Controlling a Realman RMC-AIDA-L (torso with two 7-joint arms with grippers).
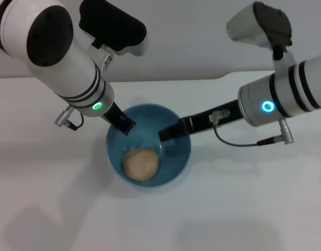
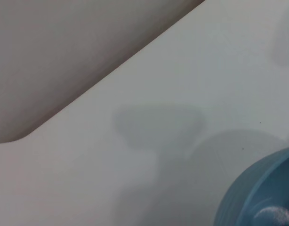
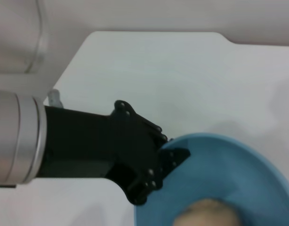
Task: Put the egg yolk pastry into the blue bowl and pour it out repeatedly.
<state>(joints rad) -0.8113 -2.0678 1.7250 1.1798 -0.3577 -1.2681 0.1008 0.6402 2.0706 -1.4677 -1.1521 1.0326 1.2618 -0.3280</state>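
A glossy, deep, round blue bowl [image 1: 149, 145] sits near the middle of the white surface [image 1: 244, 204], flanked by both arms of the robot. From the left, the white left arm slants down from the far left corner, its black left tool [image 1: 122, 123] meeting the bowl's far left rim; the right wrist view shows that tool [image 3: 154, 162] set right at the rim, seemingly pinching the wall, though whether it is truly clamped cannot be told. That hold would suit steadying or tipping the bowl for pouring. Inside the bowl, toward its near wall, lies the small, rounded, pale tan egg yolk pastry [image 1: 141, 164], resting free of either tool. From the right, the right arm stretches in almost level, its slim black right tool [image 1: 171, 134] poised over the bowl's right side just above the pastry; its opening cannot be made out. The placing step looks done, with pouring likely next.
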